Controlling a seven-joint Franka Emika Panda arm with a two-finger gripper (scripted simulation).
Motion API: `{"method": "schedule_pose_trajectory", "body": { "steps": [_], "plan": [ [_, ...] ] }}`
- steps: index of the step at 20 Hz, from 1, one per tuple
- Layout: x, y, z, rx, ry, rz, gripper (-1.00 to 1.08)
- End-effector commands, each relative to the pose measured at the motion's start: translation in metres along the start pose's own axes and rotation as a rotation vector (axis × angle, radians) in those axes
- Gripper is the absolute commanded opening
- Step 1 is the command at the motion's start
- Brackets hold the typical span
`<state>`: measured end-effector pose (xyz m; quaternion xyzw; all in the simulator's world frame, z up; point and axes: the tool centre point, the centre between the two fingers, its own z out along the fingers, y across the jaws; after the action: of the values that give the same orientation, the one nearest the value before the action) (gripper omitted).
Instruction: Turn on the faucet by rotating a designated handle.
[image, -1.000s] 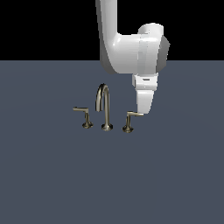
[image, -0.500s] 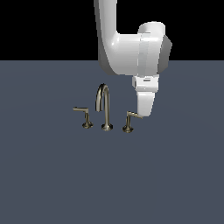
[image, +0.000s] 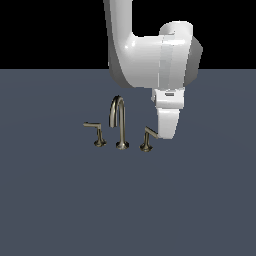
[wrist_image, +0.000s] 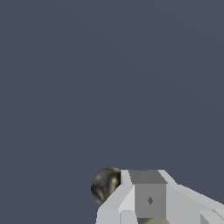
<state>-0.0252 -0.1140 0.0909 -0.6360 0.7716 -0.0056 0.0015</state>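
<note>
Fingers at the handle's arm

The fingers (image: 164, 131) sit low at the outer end of the handle (image: 148, 135); whether they are parted or closed on it cannot be told. The handle stands at the exterior view's right of the faucet (image: 119, 121), its twin (image: 95, 132) opposite, all on the grey surface (image: 128, 210).

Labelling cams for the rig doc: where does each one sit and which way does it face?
Exterior view: off the arm, higher than the faucet, facing it; shows the white arm and the tool at the handle.
Wrist view: on the wrist, looking down at the grey floor; tool fingers show.
Shared: the tool and the brass handle.
</note>
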Motion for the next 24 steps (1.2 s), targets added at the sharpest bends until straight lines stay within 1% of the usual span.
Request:
{"method": "schedule_pose_trajectory", "body": {
  "steps": [1, 2, 3, 14, 15, 16, 24],
  "plan": [
    [-0.007, 0.012, 0.000, -0.010, -0.005, -0.008, -1.00],
    [-0.007, 0.012, 0.000, -0.010, -0.005, -0.008, -1.00],
    [-0.001, 0.008, 0.000, -0.006, 0.001, 0.000, -1.00],
    [-0.043, 0.032, -0.001, -0.010, -0.005, -0.007, -1.00],
    [-0.043, 0.032, -0.001, -0.010, -0.005, -0.007, -1.00],
    [-0.020, 0.029, -0.001, -0.007, 0.007, 0.026, -1.00],
    [-0.077, 0.021, -0.001, -0.010, -0.003, -0.002, -1.00]
  ]
}}
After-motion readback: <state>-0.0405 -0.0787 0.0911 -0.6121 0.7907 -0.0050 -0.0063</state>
